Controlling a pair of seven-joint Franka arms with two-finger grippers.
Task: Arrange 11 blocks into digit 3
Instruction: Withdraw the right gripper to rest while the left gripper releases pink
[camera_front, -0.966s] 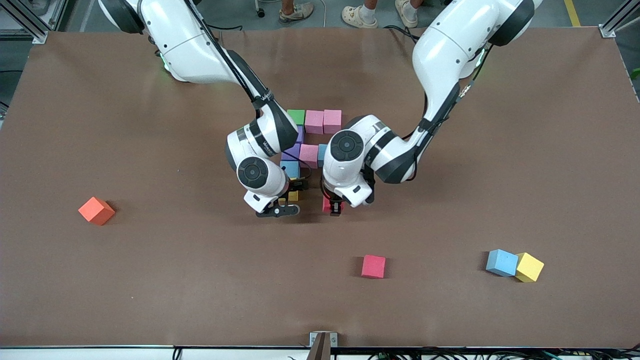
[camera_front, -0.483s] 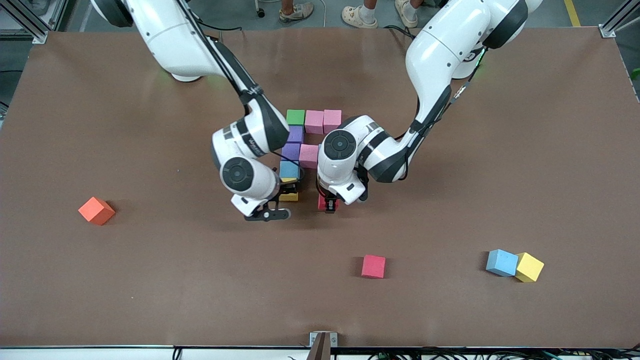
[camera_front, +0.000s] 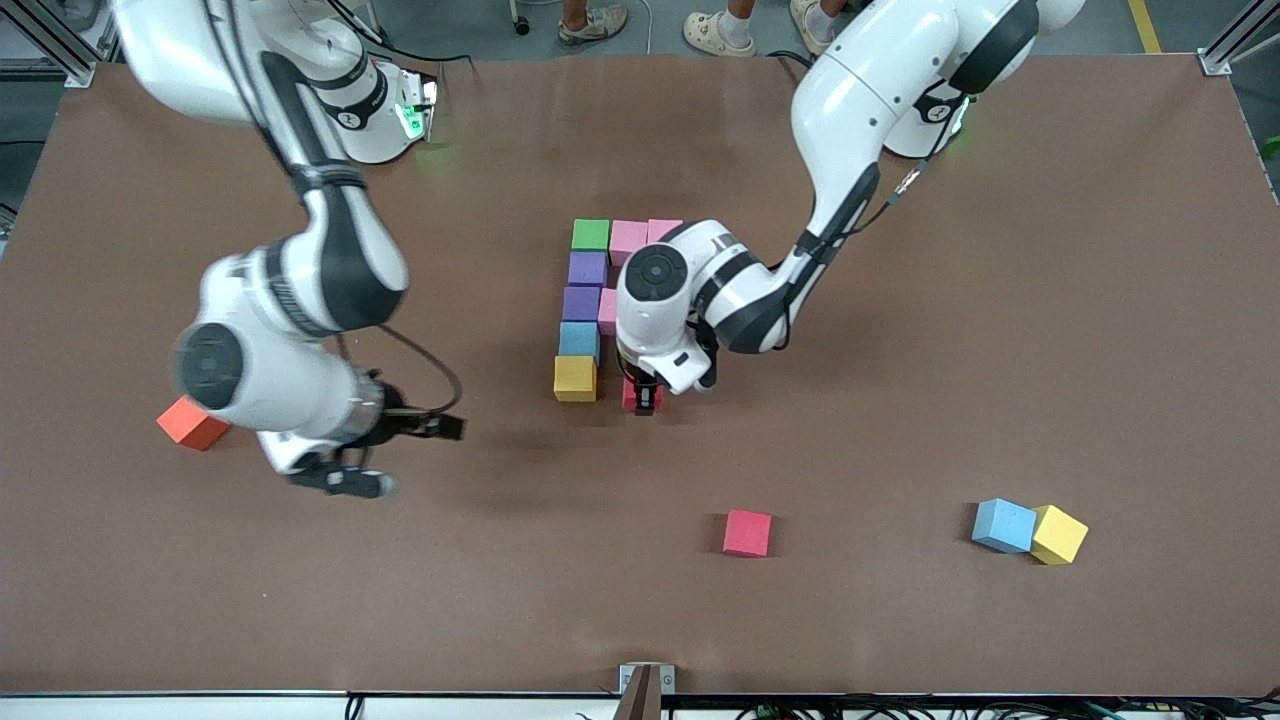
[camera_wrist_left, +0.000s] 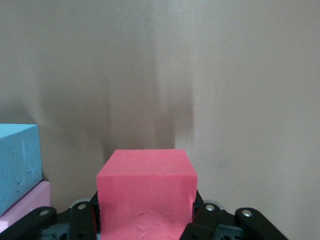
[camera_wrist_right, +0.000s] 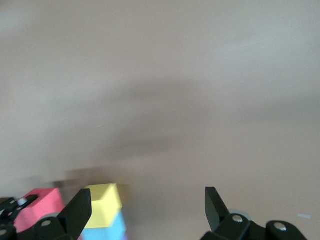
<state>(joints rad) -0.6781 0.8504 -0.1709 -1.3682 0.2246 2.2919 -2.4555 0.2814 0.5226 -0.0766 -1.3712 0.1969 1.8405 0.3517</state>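
The digit 3 is partly built near the middle of the desk (camera_front: 1000, 300): a green cube (camera_front: 591, 234) and two pink cubes (camera_front: 629, 240) form the bar farthest from the front camera. From the green one a column runs toward that camera: two purple cubes (camera_front: 587, 268), a light blue cube (camera_front: 579, 340) and a yellow cube (camera_front: 575, 378). A third pink cube (camera_front: 607, 310) touches the second purple one, mostly hidden under the left arm.

The left claw (camera_front: 644, 398) is clenched on a red cube (camera_front: 632, 396), low over the desk just beside the yellow cube toward the left arm's end (a narrow gap shows between the two cubes). In the left wrist view the red cube (camera_wrist_left: 146, 187) sits between the black fingers (camera_wrist_left: 82, 222).

The right claw (camera_front: 385, 455) hangs released over bare desk, toward the right arm's end.

Loose cubes lie nearer the front camera: another red cube (camera_front: 748, 532), then a light blue one (camera_front: 1004, 524) touching a yellow one (camera_front: 1059, 534). An orange cube (camera_front: 190, 423) lies beside the right arm.
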